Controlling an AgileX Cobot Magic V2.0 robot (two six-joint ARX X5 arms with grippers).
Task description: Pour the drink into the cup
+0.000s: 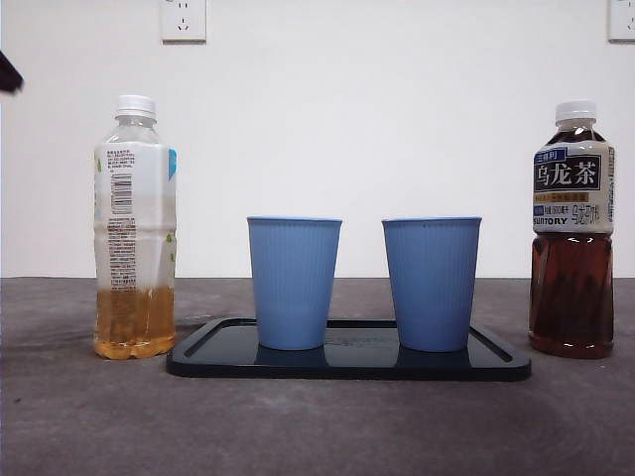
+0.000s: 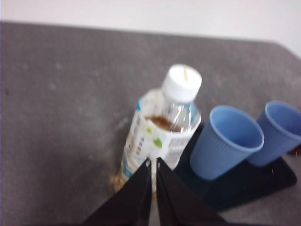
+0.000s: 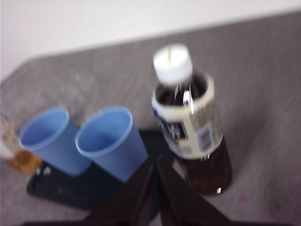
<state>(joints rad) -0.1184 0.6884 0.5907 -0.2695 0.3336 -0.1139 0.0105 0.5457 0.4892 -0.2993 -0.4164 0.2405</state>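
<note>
Two blue ribbed cups, the left cup [image 1: 294, 283] and the right cup [image 1: 432, 284], stand on a black tray [image 1: 347, 362]. A clear bottle [image 1: 135, 230] with a little amber drink and a white cap stands left of the tray. A dark tea bottle [image 1: 572, 230] with a white cap stands right of it. My left gripper [image 2: 153, 165] is shut and empty, out to the side of the clear bottle [image 2: 160, 132]. My right gripper [image 3: 155, 162] is shut and empty, out to the side of the tea bottle [image 3: 190, 122].
The grey table [image 1: 317, 426] runs to a white wall with two sockets [image 1: 184, 18]. A black arm tip [image 1: 8, 71] shows at the upper left edge of the front view.
</note>
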